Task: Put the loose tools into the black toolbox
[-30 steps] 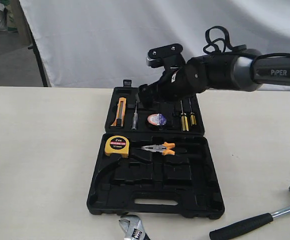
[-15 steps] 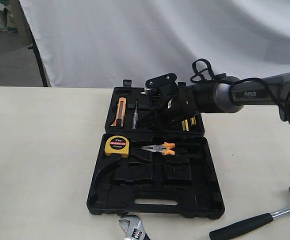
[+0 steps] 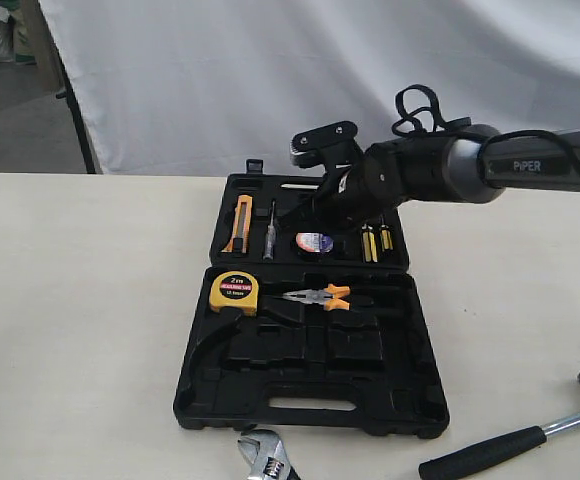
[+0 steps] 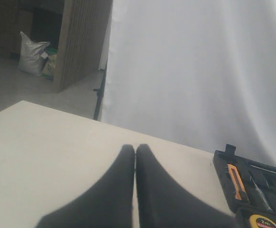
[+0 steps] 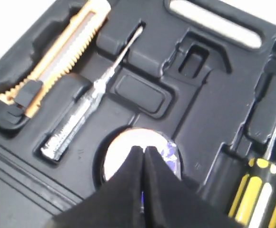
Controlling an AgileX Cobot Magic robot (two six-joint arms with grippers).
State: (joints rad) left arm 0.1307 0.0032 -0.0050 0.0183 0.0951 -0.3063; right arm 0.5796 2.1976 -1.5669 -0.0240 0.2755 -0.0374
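We log the right gripper (image 5: 141, 152) hanging over the tape roll (image 5: 115, 159), fingers pressed together, empty. The roll lies in its round recess, in the far half of the black toolbox (image 3: 310, 415). The claw hammer (image 3: 510, 442) lies outside on the table (image 3: 90, 330). We judge it stiff and head-heavy, so grasp the handle near the head.

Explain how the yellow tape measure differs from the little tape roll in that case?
The tape measure is yellow and boxy; the tape roll is small and round, with a blue-white label. The tape measure sits in the nearer half of the black toolbox, the tape roll in the far half. Both lie in moulded recesses.
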